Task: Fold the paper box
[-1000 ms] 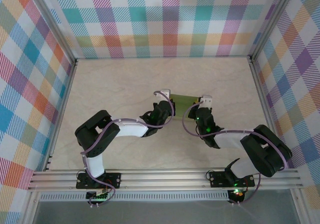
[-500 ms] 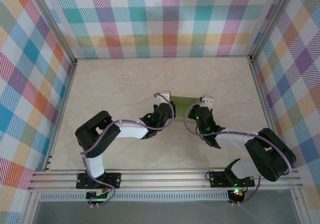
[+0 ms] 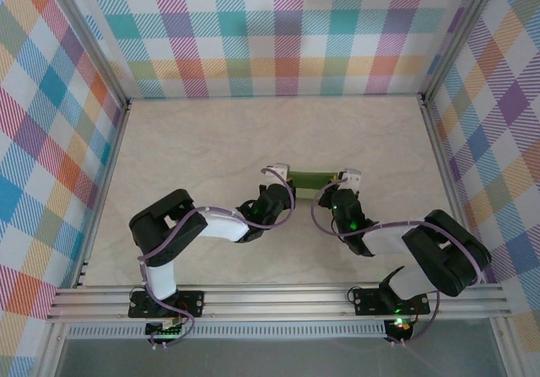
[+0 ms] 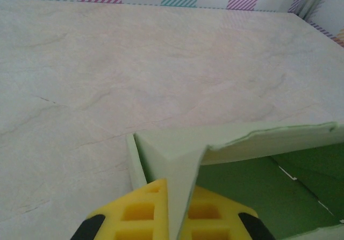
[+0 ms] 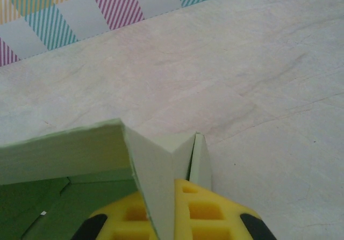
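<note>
Paper box (image 3: 314, 177) lies at centre of tabletop (image 3: 194, 141). Left hand (image 4: 174, 214) and right hand (image 5: 166, 216) each clenched on an end corner fold, apparently pinning the raised walls for creasing.

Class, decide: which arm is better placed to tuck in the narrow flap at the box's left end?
Left, probably: the left claw is shut on the paper box at the corner beside that flap; the right claw is shut on the opposite end.

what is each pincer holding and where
Both hold the paper box: the left pincer pinches a folded wall at its left end, the right pincer one at its right end.
</note>
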Controlling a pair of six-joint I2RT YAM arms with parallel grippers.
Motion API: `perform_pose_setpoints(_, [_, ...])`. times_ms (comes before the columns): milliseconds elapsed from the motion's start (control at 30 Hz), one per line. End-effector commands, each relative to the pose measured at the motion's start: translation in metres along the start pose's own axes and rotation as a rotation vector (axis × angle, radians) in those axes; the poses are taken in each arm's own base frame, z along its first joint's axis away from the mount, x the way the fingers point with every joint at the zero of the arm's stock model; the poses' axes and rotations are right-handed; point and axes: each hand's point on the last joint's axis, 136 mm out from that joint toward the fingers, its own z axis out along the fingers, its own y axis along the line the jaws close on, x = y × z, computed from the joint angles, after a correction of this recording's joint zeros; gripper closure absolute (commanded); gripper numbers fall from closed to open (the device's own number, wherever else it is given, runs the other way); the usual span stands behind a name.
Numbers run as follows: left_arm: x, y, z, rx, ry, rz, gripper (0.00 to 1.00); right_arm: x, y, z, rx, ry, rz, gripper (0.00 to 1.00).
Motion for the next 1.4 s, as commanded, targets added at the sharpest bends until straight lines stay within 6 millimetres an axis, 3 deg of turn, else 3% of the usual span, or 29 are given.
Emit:
perform_pose_setpoints(0, [0.018, -0.010, -0.002, 0.038, 0.035, 0.043, 1.00, 0.011, 0.005, -0.006, -0.038, 0.053, -0.022, 0.85])
perform_pose_setpoints(200, [0.025, -0.006, 0.002, 0.013, 0.045, 0.054, 1.00, -0.005, 0.007, -0.017, -0.053, 0.031, -0.028, 0.48])
perform_pose_setpoints(433, [0.029, -0.005, 0.005, 0.002, 0.050, 0.056, 1.00, -0.022, 0.007, -0.041, -0.091, 0.021, -0.052, 0.18])
perform_pose_setpoints(633, [0.032, -0.006, 0.008, 0.001, 0.056, 0.064, 1.00, -0.059, 0.011, -0.068, -0.123, -0.020, -0.111, 0.13])
perform_pose_setpoints(733, [0.032, -0.005, 0.008, -0.004, 0.055, 0.067, 1.00, -0.074, 0.016, -0.070, -0.119, 0.019, -0.127, 0.10])
perform_pose_setpoints(867, [0.032, -0.005, 0.008, -0.005, 0.057, 0.070, 1.00, -0.078, 0.019, -0.051, -0.128, 0.225, -0.019, 0.08])
perform_pose_setpoints(1067, [0.034, -0.004, 0.007, -0.004, 0.061, 0.079, 0.90, -0.050, 0.004, 0.002, -0.074, 0.591, 0.177, 0.07])
perform_pose_setpoints(1200, [0.034, -0.007, 0.003, 0.030, 0.069, 0.080, 0.73, -0.033, 0.000, 0.033, -0.045, 0.645, 0.190, 0.08])
perform_pose_setpoints(1367, [0.033, -0.011, -0.006, 0.072, 0.091, 0.085, 0.44, -0.011, -0.009, 0.053, -0.011, 0.684, 0.219, 0.08])
